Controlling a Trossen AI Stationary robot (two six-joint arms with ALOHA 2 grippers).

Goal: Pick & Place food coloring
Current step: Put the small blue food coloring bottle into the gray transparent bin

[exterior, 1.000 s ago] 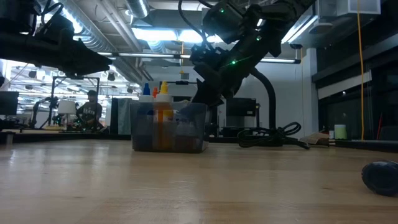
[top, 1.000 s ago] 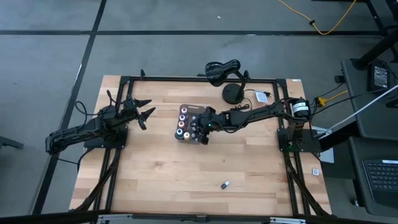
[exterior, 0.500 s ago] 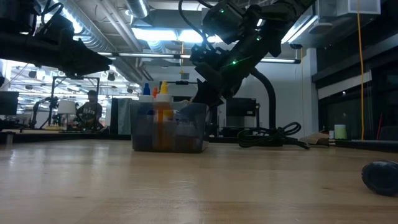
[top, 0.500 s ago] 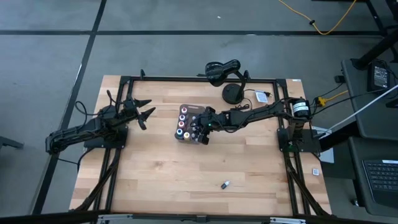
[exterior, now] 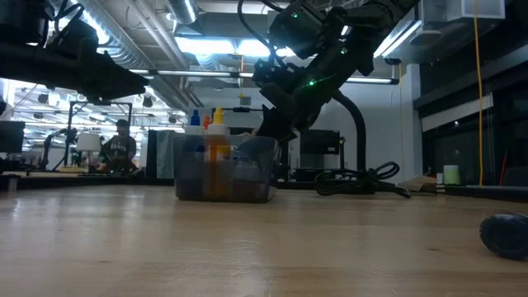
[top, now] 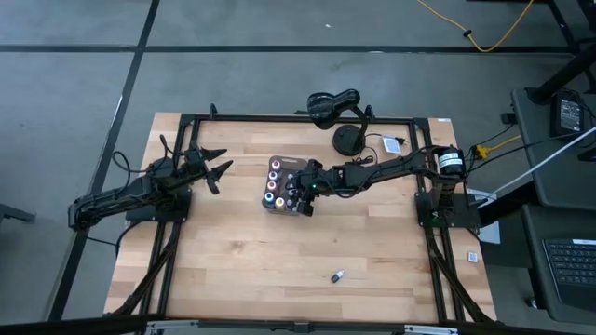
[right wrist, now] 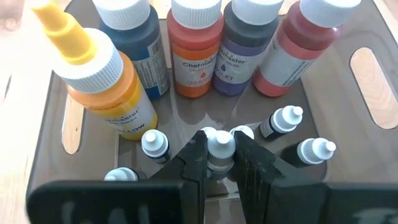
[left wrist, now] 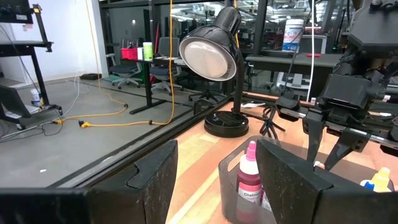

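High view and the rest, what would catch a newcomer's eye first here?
The right gripper, down inside the gray tray at mid-table, is shut on a small white-capped bottle. Taller food coloring bottles line the tray's left side. The left gripper hangs open, well clear to the tray's left.

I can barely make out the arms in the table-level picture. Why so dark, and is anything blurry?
Low view: bright ceiling lights behind leave the right gripper in silhouette, and the near tabletop is soft. Right wrist view: evenly lit; a small bottle sits sharp between its fingers.

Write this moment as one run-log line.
right fingers: shut on small white-capped bottle in tray | left gripper: open, waiting aside
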